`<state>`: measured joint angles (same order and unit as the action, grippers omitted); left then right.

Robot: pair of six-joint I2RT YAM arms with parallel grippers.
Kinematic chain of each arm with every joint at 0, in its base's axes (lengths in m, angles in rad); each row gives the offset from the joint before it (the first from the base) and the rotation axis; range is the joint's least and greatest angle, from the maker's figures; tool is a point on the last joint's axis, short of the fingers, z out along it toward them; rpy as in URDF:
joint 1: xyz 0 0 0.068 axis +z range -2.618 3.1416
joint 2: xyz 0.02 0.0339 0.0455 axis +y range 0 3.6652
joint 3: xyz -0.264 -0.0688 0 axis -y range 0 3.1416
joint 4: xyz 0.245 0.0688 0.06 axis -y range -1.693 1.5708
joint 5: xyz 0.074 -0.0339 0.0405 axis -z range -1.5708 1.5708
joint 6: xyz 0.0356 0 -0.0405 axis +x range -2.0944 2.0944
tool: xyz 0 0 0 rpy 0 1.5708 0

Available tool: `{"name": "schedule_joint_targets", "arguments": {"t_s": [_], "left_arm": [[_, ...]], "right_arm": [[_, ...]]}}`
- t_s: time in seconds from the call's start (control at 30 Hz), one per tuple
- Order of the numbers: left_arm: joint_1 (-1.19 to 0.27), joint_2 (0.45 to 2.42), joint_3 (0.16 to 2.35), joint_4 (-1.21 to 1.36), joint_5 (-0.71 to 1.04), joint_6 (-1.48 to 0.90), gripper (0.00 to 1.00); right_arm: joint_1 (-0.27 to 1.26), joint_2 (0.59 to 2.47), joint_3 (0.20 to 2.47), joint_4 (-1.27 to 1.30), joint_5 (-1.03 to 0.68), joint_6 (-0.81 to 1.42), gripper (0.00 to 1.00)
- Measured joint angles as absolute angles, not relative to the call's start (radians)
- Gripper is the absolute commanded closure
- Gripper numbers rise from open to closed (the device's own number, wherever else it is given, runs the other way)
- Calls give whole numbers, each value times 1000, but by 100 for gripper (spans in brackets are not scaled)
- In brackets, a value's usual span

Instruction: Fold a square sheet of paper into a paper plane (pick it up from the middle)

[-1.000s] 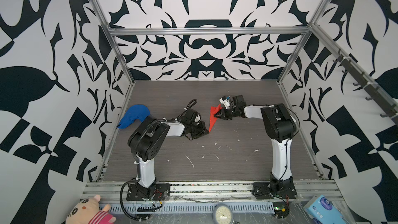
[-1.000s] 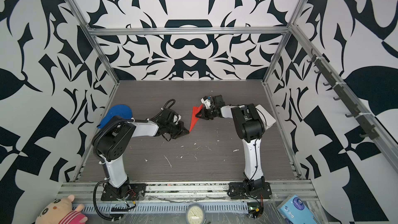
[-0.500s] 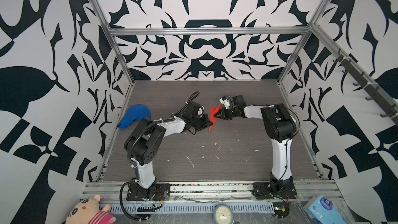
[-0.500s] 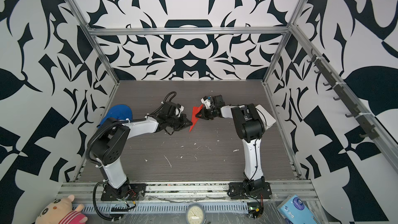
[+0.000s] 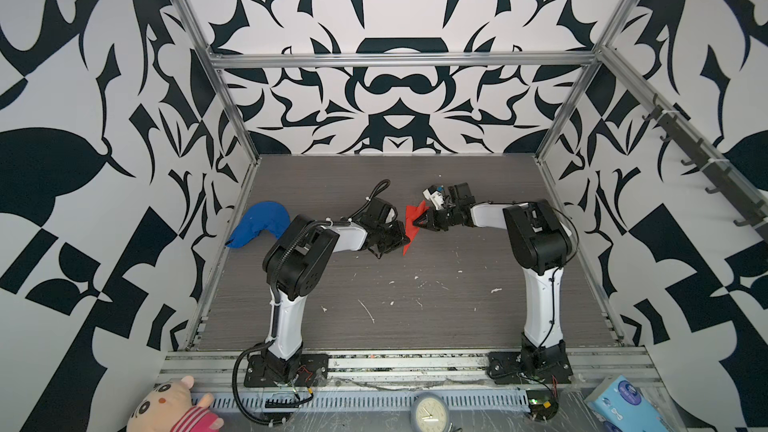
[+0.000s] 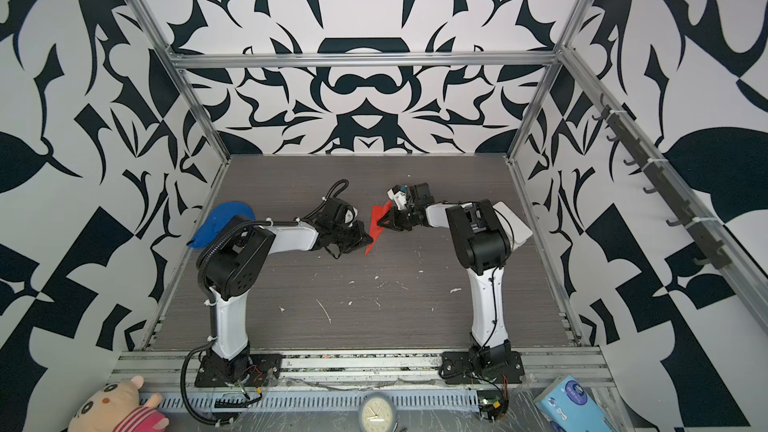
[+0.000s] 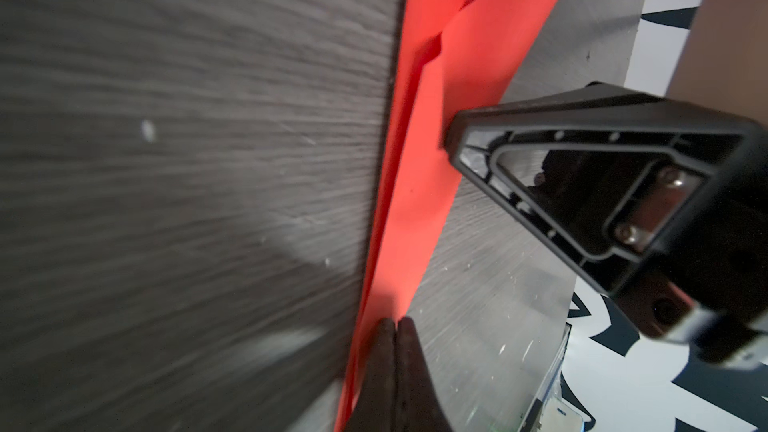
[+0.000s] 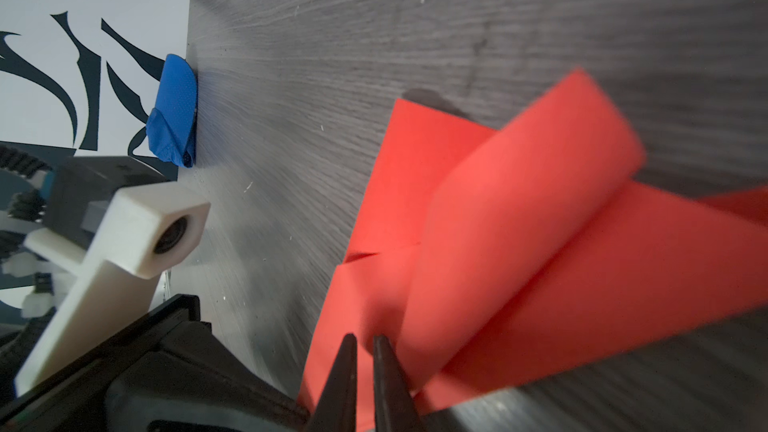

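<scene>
Though a second ago it sat over the near tip of the paper [image 5: 411,218], the left gripper [image 5: 400,236] now lies farther up the red edge, so that tip pokes out bare on the table [image 5: 374,309]. Its jaws are pressed fully together, their ends against the paper in the left wrist view; whether a layer is nipped between them I cannot tell. Just beyond, the right gripper [image 5: 420,223] has not shifted: its jaws are closed to a sliver on the folded paper midway along, and a loose flap curls up past them. The paper stays mid-table between the two arms, narrow and layered, its far end near the right wrist. I judge the slide to be a crease being run along the fold, so the folding is well along but the flap is yet to be flattened
</scene>
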<state>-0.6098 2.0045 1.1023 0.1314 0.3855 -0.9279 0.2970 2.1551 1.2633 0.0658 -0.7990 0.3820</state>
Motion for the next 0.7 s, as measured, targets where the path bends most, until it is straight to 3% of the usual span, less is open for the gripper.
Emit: {"name": "schedule_joint_targets", "arguments": {"t_s": [0.5,0.7], "left_arm": [[-610,2003,1101,111,374,-946,100],[-610,1995,1101,85,367,-939,100]], "right_arm": [[323,2059,1251,21,-778,419,85],[381,1998,1220,-20,-749,364,100]]}}
